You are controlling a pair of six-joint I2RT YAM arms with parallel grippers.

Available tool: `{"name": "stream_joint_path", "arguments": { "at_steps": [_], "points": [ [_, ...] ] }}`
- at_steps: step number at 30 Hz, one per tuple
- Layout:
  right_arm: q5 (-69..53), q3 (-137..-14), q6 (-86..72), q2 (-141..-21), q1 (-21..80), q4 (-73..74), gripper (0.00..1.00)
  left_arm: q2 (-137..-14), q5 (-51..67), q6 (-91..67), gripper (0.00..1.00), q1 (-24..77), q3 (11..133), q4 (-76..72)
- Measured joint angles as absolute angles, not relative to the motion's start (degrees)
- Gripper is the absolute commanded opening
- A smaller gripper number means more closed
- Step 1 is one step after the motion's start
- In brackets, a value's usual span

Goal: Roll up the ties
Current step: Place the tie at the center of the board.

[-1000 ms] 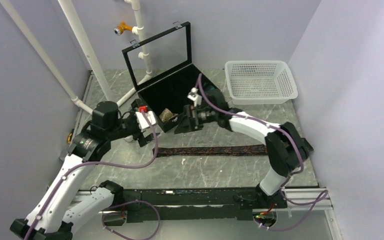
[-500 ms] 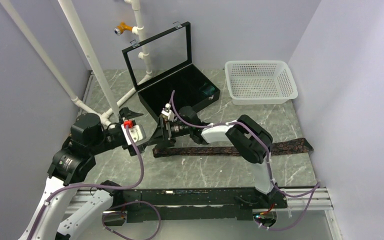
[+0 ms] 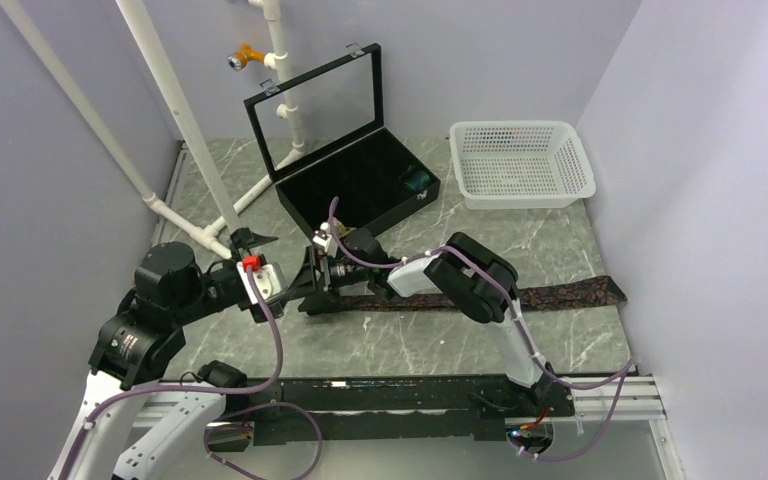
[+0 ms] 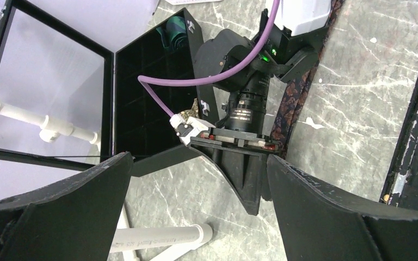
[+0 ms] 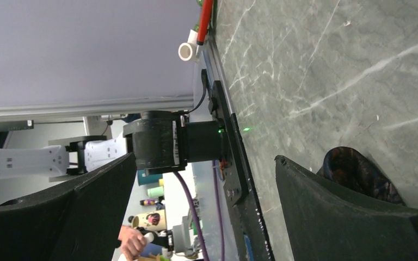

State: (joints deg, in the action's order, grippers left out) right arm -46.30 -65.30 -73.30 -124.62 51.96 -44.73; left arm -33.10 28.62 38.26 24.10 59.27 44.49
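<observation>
Right gripper wide open and empty, one finger beside the flat brown-maroon tie end, still moving above the table. Left gripper likewise open, empty, facing it.

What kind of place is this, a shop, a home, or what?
Probably a robotics lab test cell: a left arm and right arm bolted to a marble-look table, plain lavender panels walling it in, and a white pipe frame.
</observation>
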Motion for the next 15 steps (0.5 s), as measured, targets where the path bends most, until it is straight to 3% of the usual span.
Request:
{"name": "stream_joint_path", "arguments": {
  "at_steps": [15],
  "points": [
    [-43.4,-63.2,-66.3,-129.0,53.4,-55.7,1.0,-31.7,27.5,38.8,0.99,24.1,57.8,47.2]
  ]
}}
